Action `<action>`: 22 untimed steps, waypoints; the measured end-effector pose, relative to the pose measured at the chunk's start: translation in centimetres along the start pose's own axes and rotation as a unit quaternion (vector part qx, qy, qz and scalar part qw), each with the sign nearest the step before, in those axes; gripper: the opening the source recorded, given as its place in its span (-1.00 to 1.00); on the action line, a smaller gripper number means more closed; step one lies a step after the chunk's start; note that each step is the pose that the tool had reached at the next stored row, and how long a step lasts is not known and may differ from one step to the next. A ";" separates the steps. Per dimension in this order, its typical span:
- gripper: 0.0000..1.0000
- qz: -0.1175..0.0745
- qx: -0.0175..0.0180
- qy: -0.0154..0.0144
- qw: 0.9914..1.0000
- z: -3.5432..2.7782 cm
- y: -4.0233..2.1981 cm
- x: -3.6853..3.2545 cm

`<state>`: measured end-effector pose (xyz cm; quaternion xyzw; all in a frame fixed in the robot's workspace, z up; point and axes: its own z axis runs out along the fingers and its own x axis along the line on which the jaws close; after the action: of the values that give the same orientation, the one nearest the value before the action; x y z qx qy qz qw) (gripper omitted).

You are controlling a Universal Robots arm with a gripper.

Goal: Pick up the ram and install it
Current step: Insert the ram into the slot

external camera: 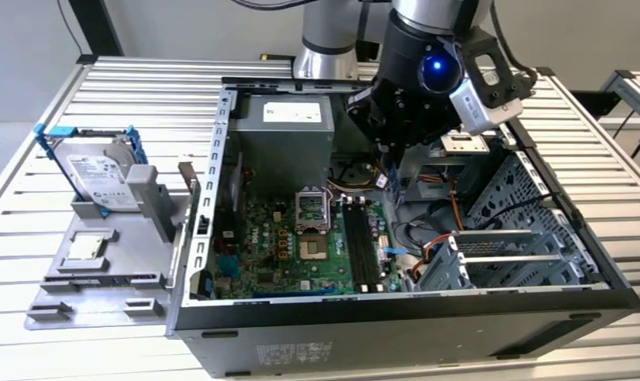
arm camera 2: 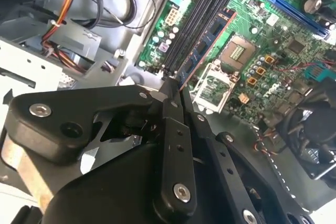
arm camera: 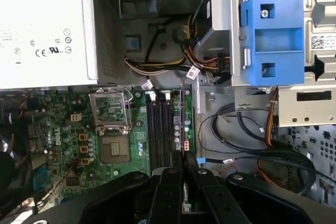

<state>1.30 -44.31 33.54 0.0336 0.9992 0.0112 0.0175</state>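
The ram (arm camera 2: 209, 41) sits edge-on, pinched between my gripper's (arm camera 2: 176, 92) closed fingers, running alongside the black slots (arm camera: 159, 129) of the motherboard (arm camera: 68, 135). Whether it touches them, I cannot tell. All of this is inside the open computer case (external camera: 209, 238).

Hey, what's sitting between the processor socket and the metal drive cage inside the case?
The black memory slots, then loose cables, as the first wrist view shows. The gripper holds the ram by the slots.
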 end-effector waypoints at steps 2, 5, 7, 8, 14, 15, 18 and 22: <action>-1.00 0.000 0.000 0.000 1.000 0.38 -0.03 0.39; -1.00 0.000 0.000 0.000 1.000 0.90 -0.13 1.13; -1.00 0.000 0.000 0.000 1.000 1.27 -0.19 1.71; -1.00 0.000 0.000 0.000 1.000 1.52 -0.24 2.14; -1.00 0.000 0.000 0.002 1.000 2.36 -0.47 2.36; -1.00 -0.001 0.000 0.002 1.000 2.65 -0.54 2.08; -1.00 -0.010 0.001 0.002 1.000 3.31 -0.54 1.62; -1.00 -0.010 0.001 0.002 1.000 4.03 -0.65 1.48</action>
<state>-0.08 -44.78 29.44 0.0236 0.9996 0.0103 0.0151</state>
